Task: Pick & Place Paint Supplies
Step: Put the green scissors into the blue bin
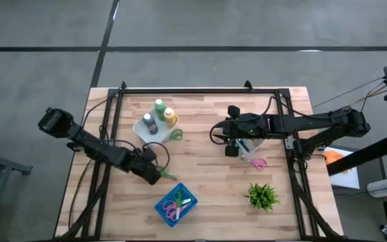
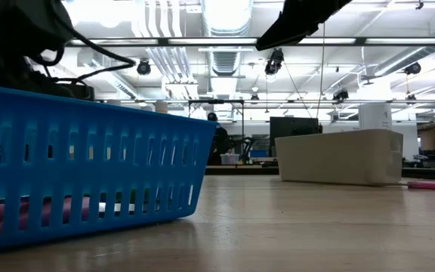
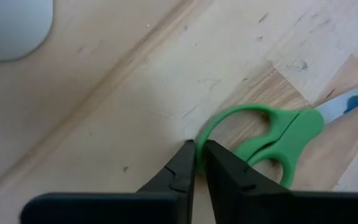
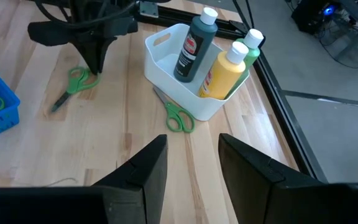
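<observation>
Fingers of the left gripper (image 3: pixel 197 163) are pinched on the handle loop of one pair of green scissors (image 3: pixel 272 134), pressed down on the wooden table (image 1: pixel 207 188). A second green pair (image 4: pixel 176 113) is seen lying just beside the white bin (image 4: pixel 166 59). Three squeeze bottles are stood inside that bin: dark one (image 4: pixel 194 43), yellow one (image 4: pixel 222 71), green one (image 4: pixel 250 43). One blue basket (image 1: pixel 176 204) is set near the front edge. Right gripper (image 4: pixel 191 168) is hung partly spread with nothing held, off to the right over a white box (image 1: pixel 250 146). One potted plant (image 1: pixel 262 195) too.
</observation>
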`<state>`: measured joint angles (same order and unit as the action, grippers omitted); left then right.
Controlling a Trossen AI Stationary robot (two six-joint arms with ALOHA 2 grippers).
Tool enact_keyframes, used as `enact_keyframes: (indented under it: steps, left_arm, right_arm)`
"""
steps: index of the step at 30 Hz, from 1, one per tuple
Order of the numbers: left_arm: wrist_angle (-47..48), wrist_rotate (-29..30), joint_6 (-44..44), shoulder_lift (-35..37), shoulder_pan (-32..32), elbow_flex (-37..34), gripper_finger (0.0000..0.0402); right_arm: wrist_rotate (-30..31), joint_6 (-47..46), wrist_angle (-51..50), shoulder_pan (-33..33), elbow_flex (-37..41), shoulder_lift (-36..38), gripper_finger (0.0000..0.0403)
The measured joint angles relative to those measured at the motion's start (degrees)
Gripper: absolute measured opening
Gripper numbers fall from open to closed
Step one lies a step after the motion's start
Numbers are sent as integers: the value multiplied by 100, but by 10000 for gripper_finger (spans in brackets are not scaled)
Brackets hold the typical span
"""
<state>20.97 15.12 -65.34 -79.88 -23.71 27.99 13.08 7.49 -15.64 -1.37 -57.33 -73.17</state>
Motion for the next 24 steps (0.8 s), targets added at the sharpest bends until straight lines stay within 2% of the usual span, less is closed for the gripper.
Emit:
enact_keyframes:
  steps: [4,14,19,24]
  left_arm:
    - [32,-343,-97,5,142,13,59]
    - [162,-1191,-223,20,585,35,61]
    - [290,-1603,-228,37,741,48,55]
    - [370,-1940,-266,50,885,48,32]
  right_arm:
    - [-2,0,0,2,1,1,143]
    - [1,0,0,0,1,1,143]
    - [0,0,0,0,0,1,143]
    - [1,1,0,1,1,1,143]
